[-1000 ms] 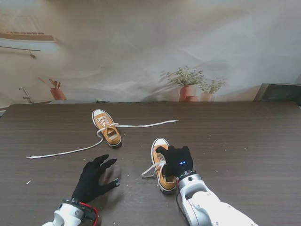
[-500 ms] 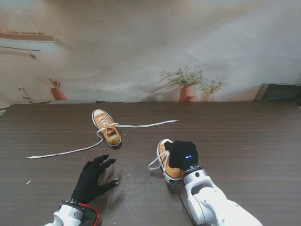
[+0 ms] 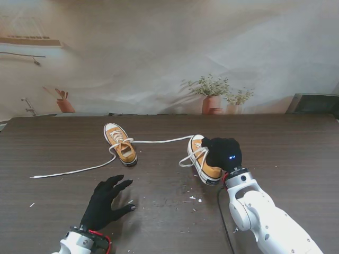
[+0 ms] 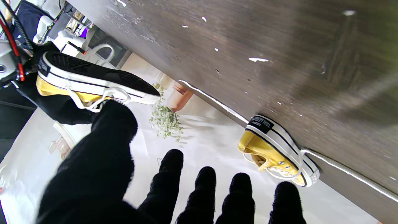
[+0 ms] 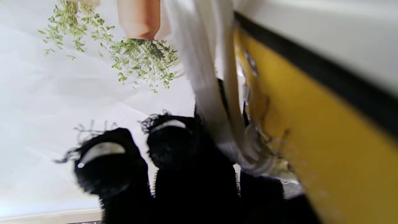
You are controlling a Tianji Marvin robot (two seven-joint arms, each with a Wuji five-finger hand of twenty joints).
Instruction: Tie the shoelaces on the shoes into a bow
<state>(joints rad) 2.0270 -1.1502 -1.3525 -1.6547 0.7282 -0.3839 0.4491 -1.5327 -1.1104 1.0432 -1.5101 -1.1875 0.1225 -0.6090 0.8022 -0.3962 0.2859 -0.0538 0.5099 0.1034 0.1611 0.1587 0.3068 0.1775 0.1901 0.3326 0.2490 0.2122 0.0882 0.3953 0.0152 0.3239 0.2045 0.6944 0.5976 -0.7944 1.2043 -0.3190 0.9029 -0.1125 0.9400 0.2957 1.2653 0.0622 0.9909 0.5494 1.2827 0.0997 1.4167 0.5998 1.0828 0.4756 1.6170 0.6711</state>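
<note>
Table [image 3: 275, 153], dark wood grain, carrying one yellow shoe and white specks near its front edge.

Left hand [image 3: 104, 202]: black glove, near the front edge toward the left corner, palm down, fingers [image 4: 169, 174] spread apart, holding nothing.

Lace [image 3: 79, 169]: long white strand trailing from the left shoe toward the table's left edge; a second strand runs right from the same shoe to the toe of the right shoe.

Left shoe [image 3: 120, 143]: flat on the table, left of centre, toward the back edge, untied.

Right shoe [image 3: 205, 160]: right of centre, lifted off the table in the left wrist view, laces loose.

Right hand [image 3: 223, 153]: black glove, fingers closed around the right shoe.
</note>
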